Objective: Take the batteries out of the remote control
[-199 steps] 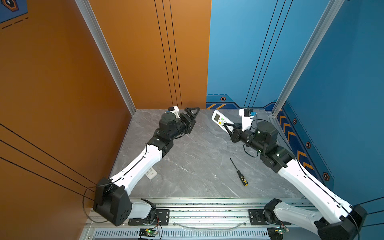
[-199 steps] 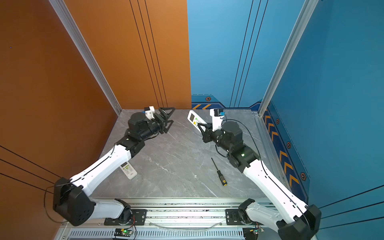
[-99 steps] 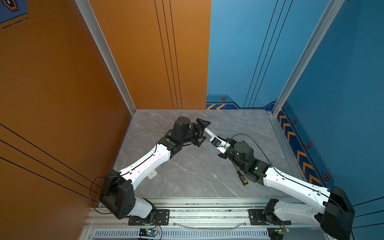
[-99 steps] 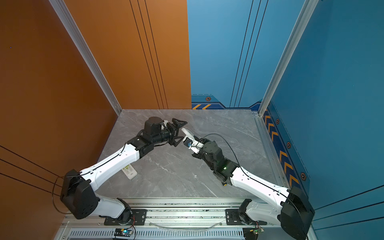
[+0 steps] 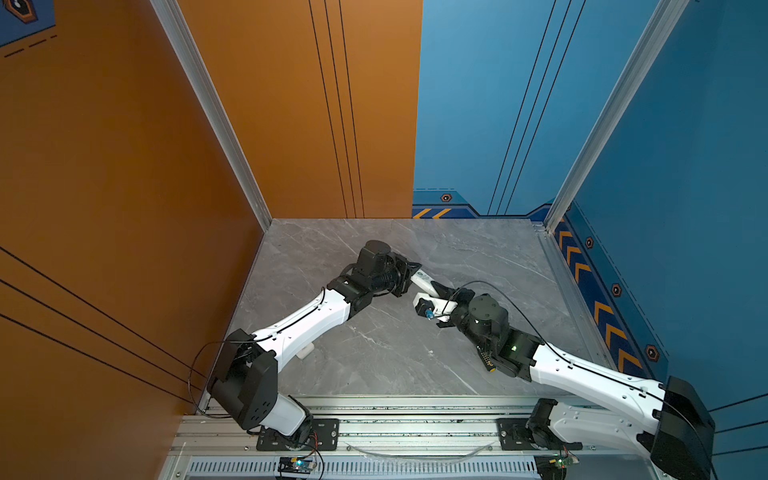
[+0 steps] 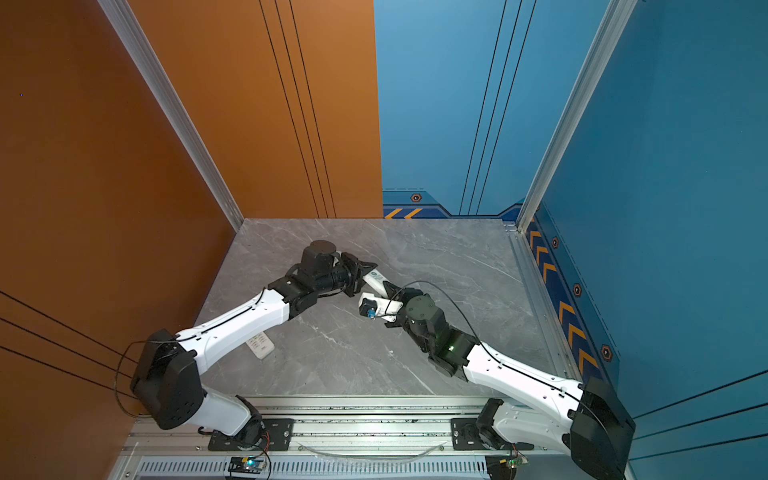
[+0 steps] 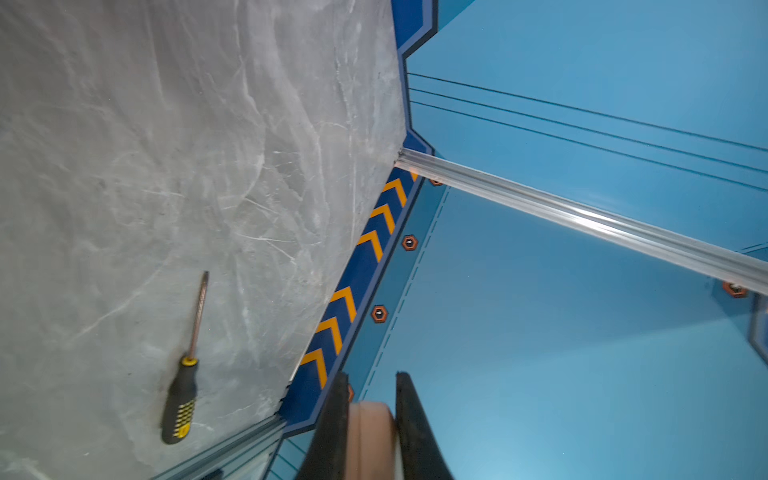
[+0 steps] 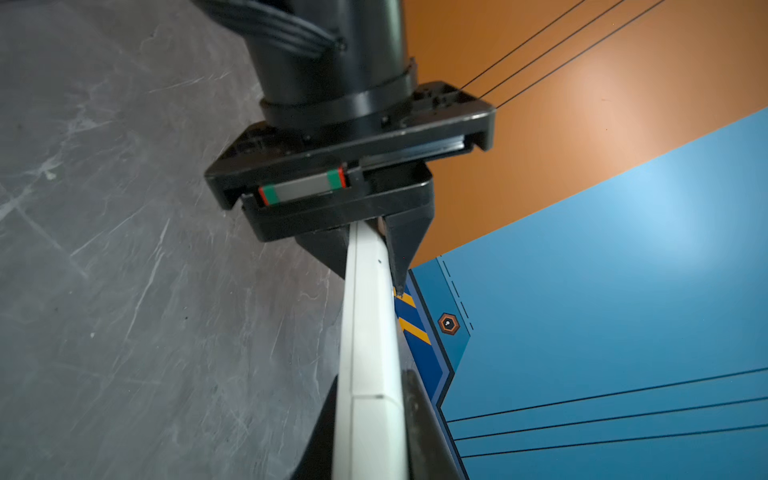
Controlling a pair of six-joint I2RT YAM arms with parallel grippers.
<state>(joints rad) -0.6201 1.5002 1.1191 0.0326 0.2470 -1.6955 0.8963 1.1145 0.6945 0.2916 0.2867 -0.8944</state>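
Observation:
The white remote control hangs above the table's middle, held at both ends. My left gripper is shut on its far end; that end shows blurred between the black fingers in the left wrist view. My right gripper is shut on the near end. In the right wrist view the remote runs edge-on from my right gripper up into the left gripper. The batteries are hidden.
A screwdriver with a black-and-yellow handle lies on the grey marble table, partly under my right arm. A second white remote lies beneath my left arm. Orange and blue walls enclose three sides.
Both arms came from the back of the table to the middle. The left gripper, open before, has shut on the free end of the remote that the right gripper keeps holding.

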